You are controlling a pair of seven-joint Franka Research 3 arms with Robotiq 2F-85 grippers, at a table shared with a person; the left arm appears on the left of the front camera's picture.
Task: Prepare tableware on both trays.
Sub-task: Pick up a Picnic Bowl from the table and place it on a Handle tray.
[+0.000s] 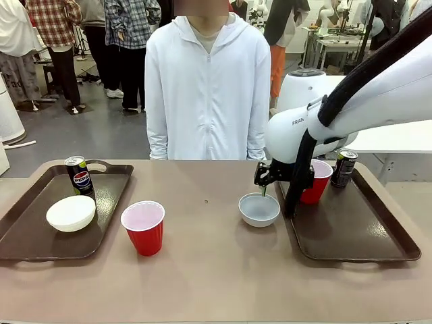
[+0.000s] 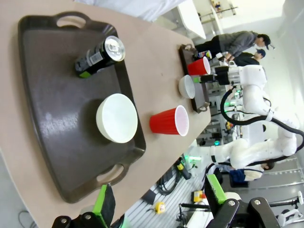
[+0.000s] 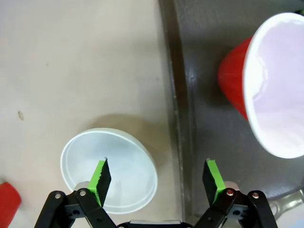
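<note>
My right gripper (image 1: 268,187) hangs open just above the pale grey-blue bowl (image 1: 259,210), which sits on the table against the right tray (image 1: 351,243). In the right wrist view one fingertip (image 3: 100,175) is over the bowl (image 3: 123,156) and the other is over the tray (image 3: 199,71), next to a red cup (image 3: 270,80). That tray also carries a dark can (image 1: 344,167). The left tray (image 1: 27,236) holds a white bowl (image 1: 71,213) and a can (image 1: 79,175). A second red cup (image 1: 143,227) stands on the table. My left gripper (image 2: 159,199) is open, raised off to the side of the left tray (image 2: 47,95).
A person in a white hoodie (image 1: 206,81) stands at the far edge of the table, with no hands over it. Bare tabletop (image 1: 202,283) runs between the trays and along the front edge. My right arm (image 1: 378,94) reaches in from the upper right.
</note>
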